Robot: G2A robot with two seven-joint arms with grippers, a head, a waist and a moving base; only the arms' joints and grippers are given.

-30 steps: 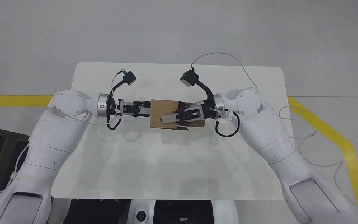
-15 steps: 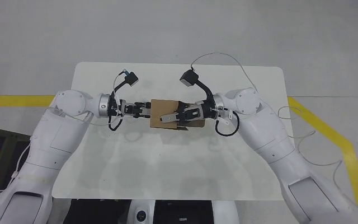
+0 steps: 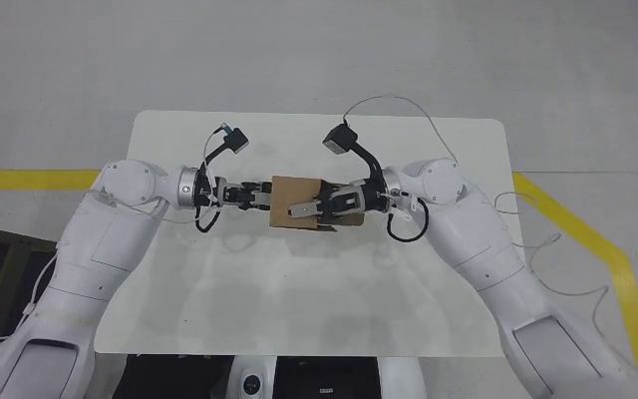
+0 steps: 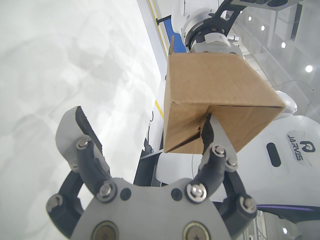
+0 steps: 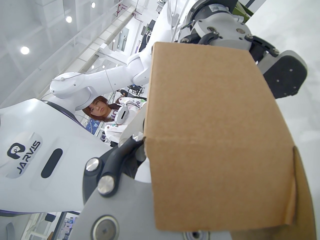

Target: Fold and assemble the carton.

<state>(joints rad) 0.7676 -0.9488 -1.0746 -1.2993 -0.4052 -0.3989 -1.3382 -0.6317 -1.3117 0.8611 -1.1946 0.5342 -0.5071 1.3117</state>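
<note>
Top view shows us the carton (image 3: 296, 202), brown and box-shaped, held up over the middle of the white table (image 3: 199, 299) between the two arms; the left gripper (image 3: 261, 196) meets its one end and the right gripper (image 3: 302, 209) its other, with one pale finger of the right lying across the carton's upper face.

In the left wrist view we see the left gripper (image 4: 143, 118) with its fingers (image 4: 215, 136) well apart; one tip touches the closed end face of the carton (image 4: 212, 96) near a seam between flaps, while the other fingertip stands free to the side, over the table (image 4: 50, 51); nothing is pinched between them.

In the right wrist view the carton (image 5: 212, 126) sits close against the camera, with a loose flap (image 5: 301, 188) standing off along one edge; one of the right fingers (image 5: 127, 148) lies alongside a carton wall and the other is hidden behind the cardboard; since the carton hangs from this arm, we judge the right fingers clamped on it; the dark pad (image 5: 285, 76) of the left gripper shows at the far end.
</note>
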